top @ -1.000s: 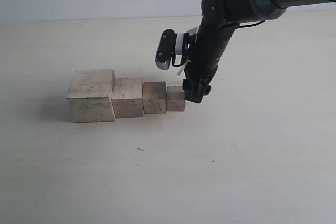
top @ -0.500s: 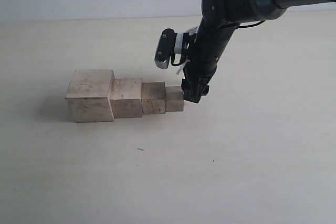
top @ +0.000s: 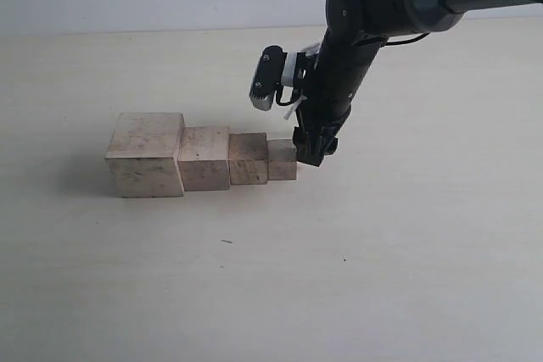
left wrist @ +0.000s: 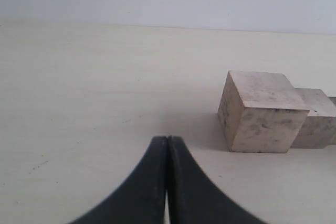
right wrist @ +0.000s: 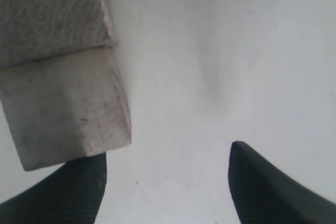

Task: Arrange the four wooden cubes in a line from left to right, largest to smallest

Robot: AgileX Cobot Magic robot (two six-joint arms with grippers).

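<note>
The four wooden cubes stand in a touching row. From left to right they are the largest [top: 146,155], the second [top: 206,158], the third [top: 249,158] and the smallest [top: 282,160]. My right gripper [top: 310,155] is down at the table just right of the smallest cube. In the right wrist view it [right wrist: 168,153] is open, one finger against the smallest cube [right wrist: 68,108] and nothing between the fingers. My left gripper [left wrist: 167,139] is shut and empty, well short of the largest cube [left wrist: 260,111]; it does not show in the exterior view.
The cubes rest on a pale wooden tabletop [top: 382,277], with a white wall behind it. The right arm [top: 356,31] reaches down from the upper right, over the area right of the row.
The right gripper has edged left against the smallest cube, and the whole row has slid a few pixels to the left.
</note>
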